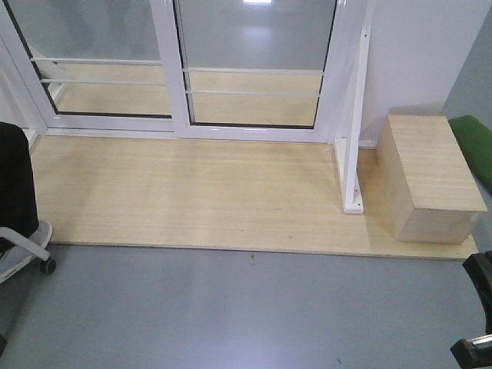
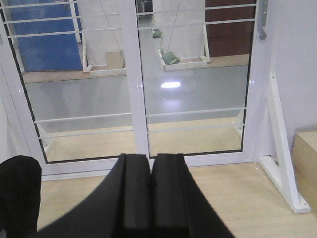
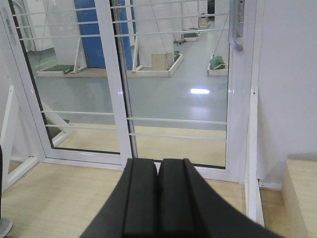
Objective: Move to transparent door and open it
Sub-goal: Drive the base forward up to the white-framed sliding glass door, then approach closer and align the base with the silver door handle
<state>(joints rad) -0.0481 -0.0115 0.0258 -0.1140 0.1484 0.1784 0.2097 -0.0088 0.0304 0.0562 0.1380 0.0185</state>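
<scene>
The transparent door is the right-hand glass panel in a white frame with thin white horizontal bars, standing at the back of a wooden platform. Its grey curved handle sits on the right stile, and the handle also shows at the top right of the left wrist view. The door looks closed against the right frame. My left gripper is shut and holds nothing, aimed at the post between the two panels, well short of it. My right gripper is also shut and holds nothing, facing the door from a distance.
A similar glass panel without a handle stands to the left. A white triangular brace and a wooden box sit on the pale wooden platform at the right. A person's black-trousered leg and part of an office chair are at the left edge.
</scene>
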